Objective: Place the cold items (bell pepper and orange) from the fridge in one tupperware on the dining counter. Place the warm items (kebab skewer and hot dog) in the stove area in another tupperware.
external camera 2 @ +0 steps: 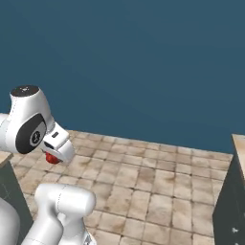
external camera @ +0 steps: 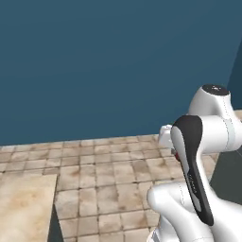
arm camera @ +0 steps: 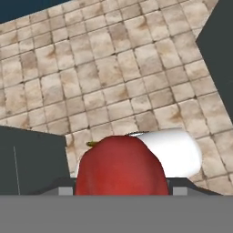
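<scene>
Between the fingers, seen from the hand camera: red pepper (arm camera: 120,166), big and close, filling the low middle of that view, short green stem poking out at its upper left. Gripper (arm camera: 120,190) part-way open and closed round the pepper; fingertips themselves hidden behind it, so contact on each side cannot be told exactly. Pepper held up off the floor, tiles well below it.

From the right base camera: gripper (external camera 2: 51,155) low on the left, hanging under the white wrist; a small patch of red pepper (external camera 2: 51,157) peeking out beneath it. From the left base camera: only a sliver of red (external camera: 176,155) just left of the dark-faced forearm link, tucked behind the arm.

Further out: tan tiled floor (external camera 2: 153,182) across the whole lower scene. Dark cabinet side (arm camera: 32,159) near left in the hand view, another dark panel at its upper right corner. Pale stone counter (external camera: 23,208) at lower left of the left base view. Dark cabinet (external camera 2: 232,201) with a pale top edge at far right of the right base view. Flat blue wall (external camera: 108,61) behind everything.
</scene>
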